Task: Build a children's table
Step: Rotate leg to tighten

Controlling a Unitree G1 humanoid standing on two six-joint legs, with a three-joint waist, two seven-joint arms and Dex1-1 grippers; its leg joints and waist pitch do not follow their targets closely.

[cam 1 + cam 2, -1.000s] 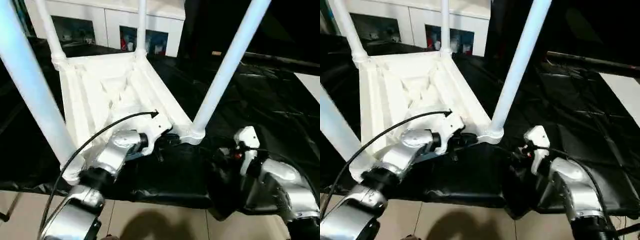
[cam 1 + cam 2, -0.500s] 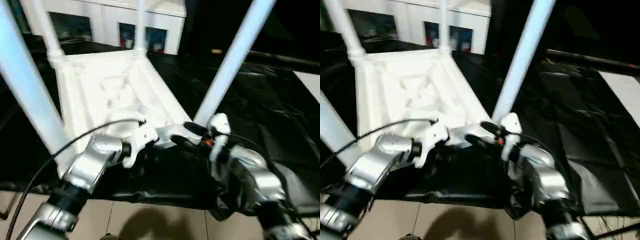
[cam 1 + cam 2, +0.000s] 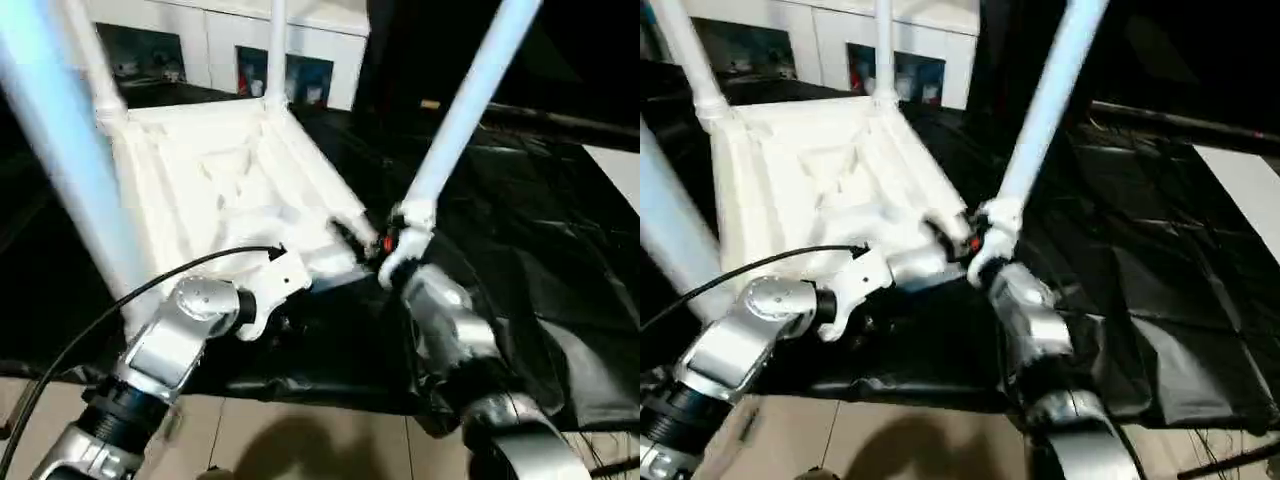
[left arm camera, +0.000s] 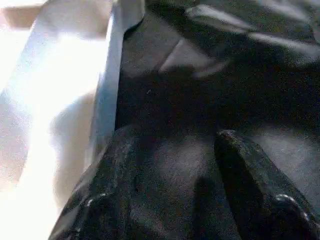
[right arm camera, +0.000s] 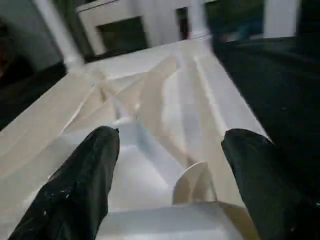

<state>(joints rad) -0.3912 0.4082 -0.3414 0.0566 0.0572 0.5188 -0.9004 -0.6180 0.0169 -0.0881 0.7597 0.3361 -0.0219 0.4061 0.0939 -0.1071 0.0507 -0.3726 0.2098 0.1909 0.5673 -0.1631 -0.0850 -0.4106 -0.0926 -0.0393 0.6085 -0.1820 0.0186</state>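
The small white plastic children's table [image 3: 225, 190] is seen upside down on the black-draped tabletop [image 3: 540, 250], its ribbed underside turned up and its four long white tubular legs rising from the rounded corner sockets; its long axis runs away from the robot toward a white cabinet with glass doors [image 3: 250, 50] at the back. The relation that matters lies at the near right corner, where the near right leg [image 3: 465, 110] meets its socket. The right gripper [image 5: 167, 165] is placed at that corner, just beside the leg's base, and in the right wrist view its jaws are seen spread wide, with the table's near edge and ribbed underside lying ahead between the two black fingers [image 5: 80, 185]; nothing is clamped. The left gripper [image 4: 172, 175] is placed at the near short edge, a little to the left of that corner, its jaws seen parted over the dark cloth with the white edge alongside one finger and nothing held. The right arm is judged the nearer to the leg socket, so any pressing or gripping at that corner would be expected from it.
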